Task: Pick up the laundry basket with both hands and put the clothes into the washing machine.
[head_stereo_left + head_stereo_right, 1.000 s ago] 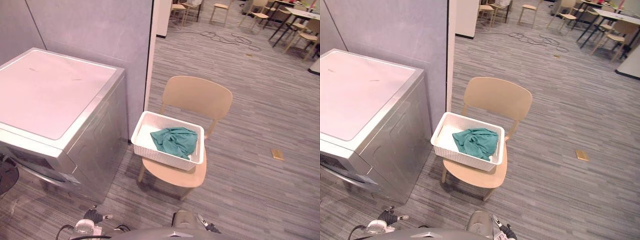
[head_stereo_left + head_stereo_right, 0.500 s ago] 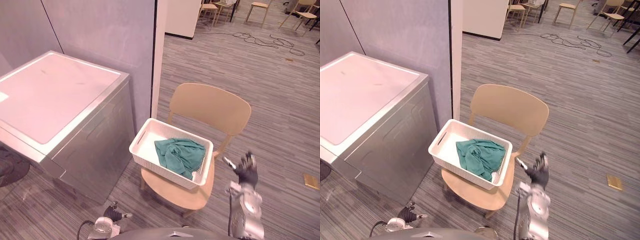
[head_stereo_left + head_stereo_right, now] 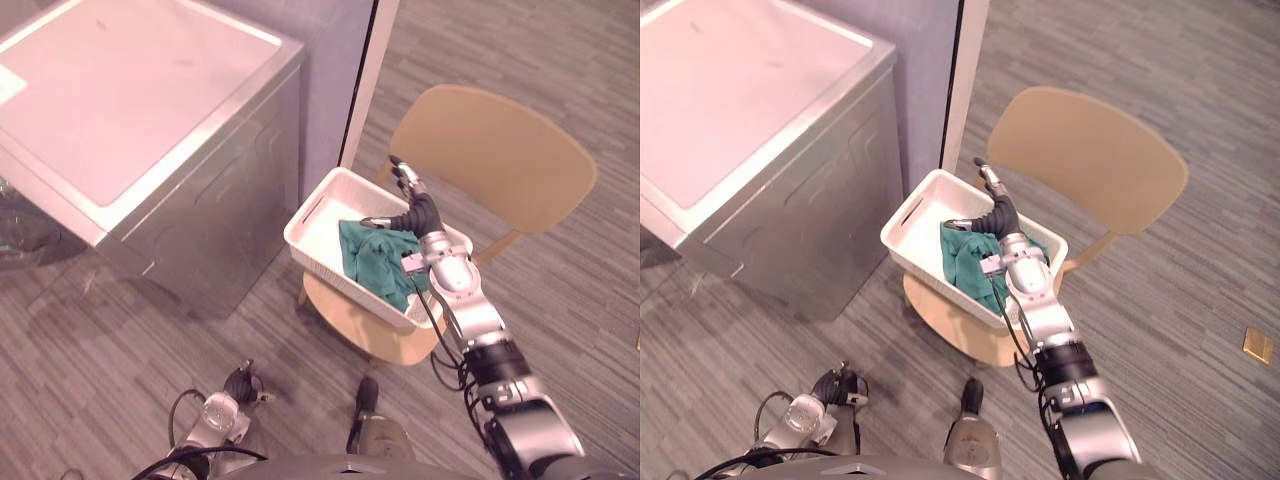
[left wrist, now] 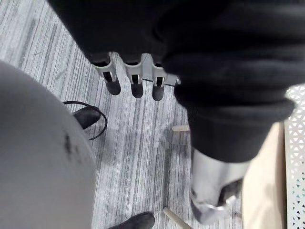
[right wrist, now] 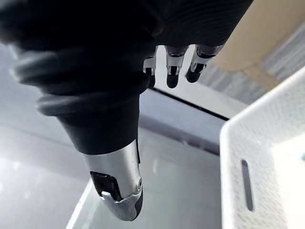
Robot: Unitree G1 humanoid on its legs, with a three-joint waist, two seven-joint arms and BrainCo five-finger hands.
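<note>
Right hand [image 3: 418,212] has swung in from beside the chair's edge and now hangs over the laundry basket [image 3: 330,268]. The whole view has also tipped down and closer, so the camera moved too.

- Right hand: fingers [image 5: 172,71] straight, thumb [image 3: 376,222] spread wide of them, nothing in its hold. Whether the palm touches anything below it cannot be told.
- Laundry basket: white, perforated walls, directly under the right hand. Its slotted handle wall [image 5: 247,183] lies on the thumb's side, and the fingertips reach toward its far rim.
- Green cloth [image 3: 368,262]: crumpled in the basket, under the right wrist and just beneath the thumb.
- Chair [image 3: 490,160]: tan. The basket sits on its seat, and the backrest rises beyond and outward of the fingertips.
- Washing machine [image 3: 130,90]: silver sides, pale flat top, well off to the thumb side of the hand, beyond the basket.
- Left hand [image 4: 133,78]: low beside the robot, fingers loose and straight, pointing at the striped grey floor [image 3: 100,340], holding nothing.
</note>
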